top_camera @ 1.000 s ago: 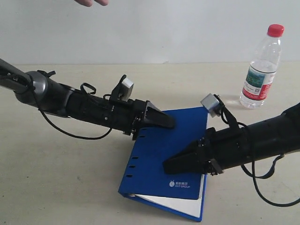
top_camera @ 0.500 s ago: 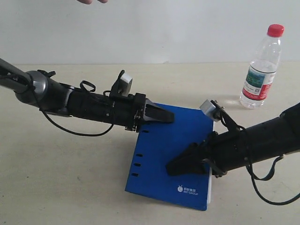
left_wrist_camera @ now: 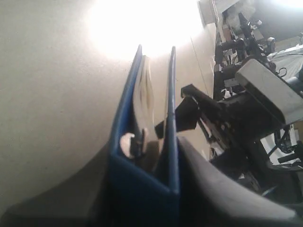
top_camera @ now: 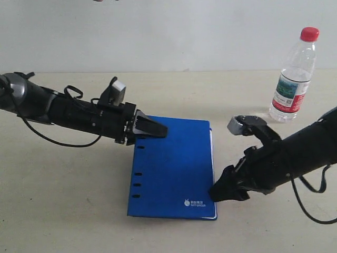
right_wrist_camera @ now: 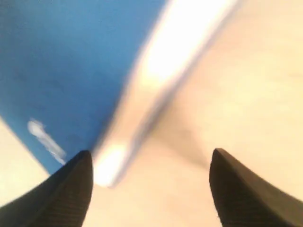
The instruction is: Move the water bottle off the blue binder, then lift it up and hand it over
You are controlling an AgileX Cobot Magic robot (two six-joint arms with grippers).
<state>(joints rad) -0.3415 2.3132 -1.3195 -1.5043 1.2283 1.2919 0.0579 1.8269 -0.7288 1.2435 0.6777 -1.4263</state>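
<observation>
The water bottle (top_camera: 293,79) stands upright on the table (top_camera: 63,200) at the far right, well apart from the blue binder (top_camera: 174,168), which lies closed in the middle. The left gripper (top_camera: 154,129) is clamped on the blue binder's far left corner, at the spine. The right gripper (top_camera: 219,192) sits at the blue binder's near right corner, its fingers (right_wrist_camera: 66,194) spread wide and holding nothing.
</observation>
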